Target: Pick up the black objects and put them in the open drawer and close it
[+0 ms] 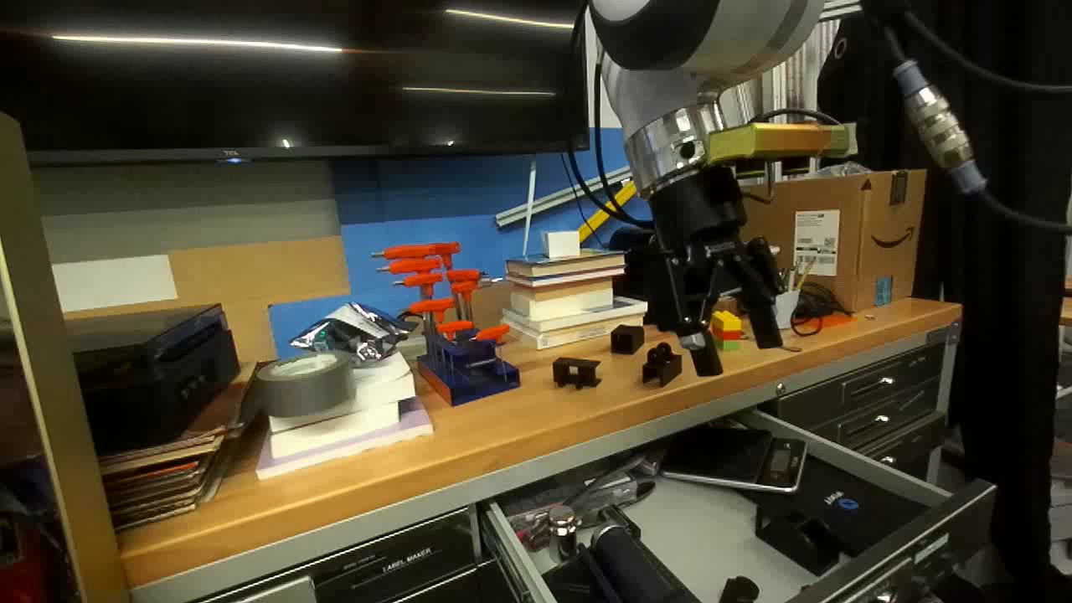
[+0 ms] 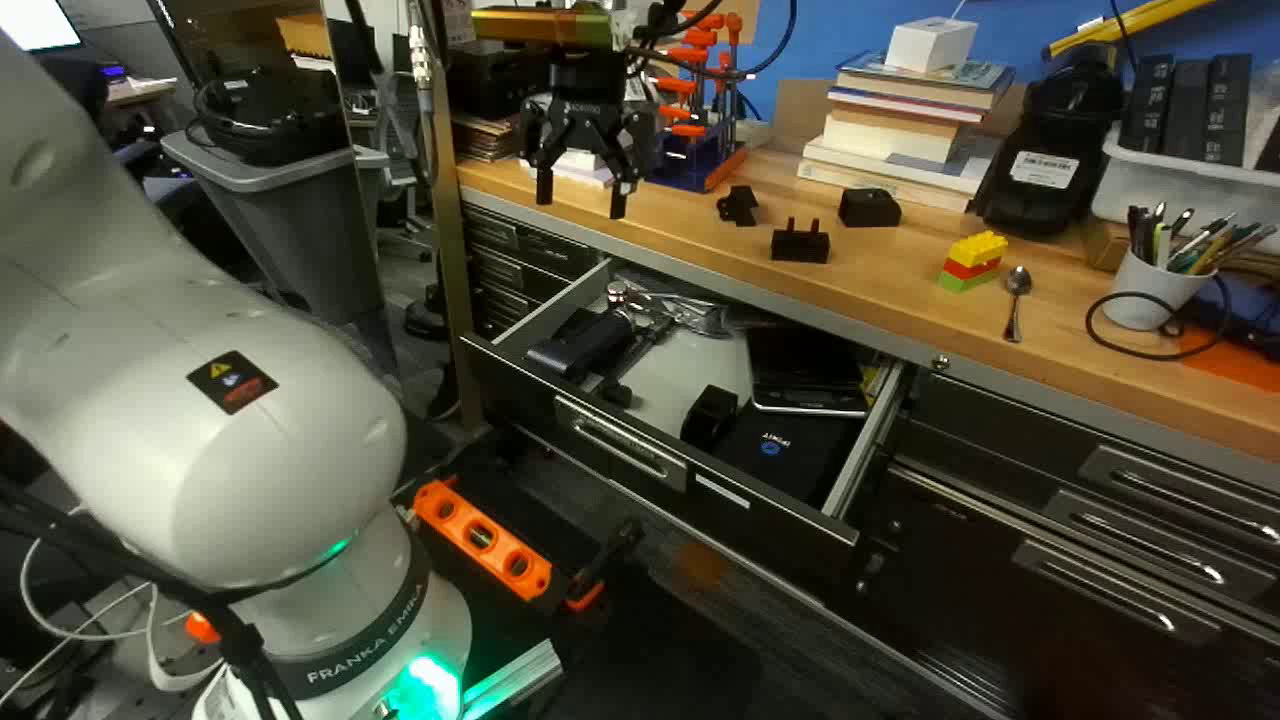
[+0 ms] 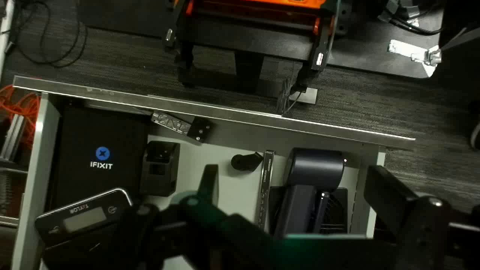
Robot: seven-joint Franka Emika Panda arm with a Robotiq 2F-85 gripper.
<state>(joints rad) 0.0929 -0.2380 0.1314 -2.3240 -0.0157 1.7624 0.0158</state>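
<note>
Wrist view: the black two-fingered gripper (image 3: 294, 187) stands with its fingers parted, nothing between them, above the open shallow grey metal drawer (image 3: 238, 189). Towards the drawer's front edge lie a chunky matte-black housing (image 3: 159, 174) and a smaller matte-black lump (image 3: 242, 162); whether they belong to the set is unclear. A part dropped onto them might sit above the rim and jam the closing drawer. Lettering: "IFIXIT" on the flat black case (image 3: 101, 137), "TAYLOR" on the thin dark scale (image 3: 84, 225).

In an exterior view, a matte-black bracket (image 1: 576, 373), a matte-black cube (image 1: 626, 339) and a loop-topped matte-black block (image 1: 662, 368) rest on the wooden worktop (image 1: 536, 419), set back from its front edge, near the stack of books (image 1: 565, 301). The last two stand near each other; a finger reaching for one might knock its neighbour. The black drawer front (image 1: 394, 554) reads "LABEL MAKER"; the brown cardboard box (image 1: 852, 234) bears a curved-arrow logo (image 1: 894, 239).

In an exterior view, the two-pegged matte-black block (image 2: 800, 246), nearest of the three to the worktop's front edge, could be pushed over it by an off-centre pinch. The white arm's base (image 2: 365, 640) reads "FRANKA EMIKA".
</note>
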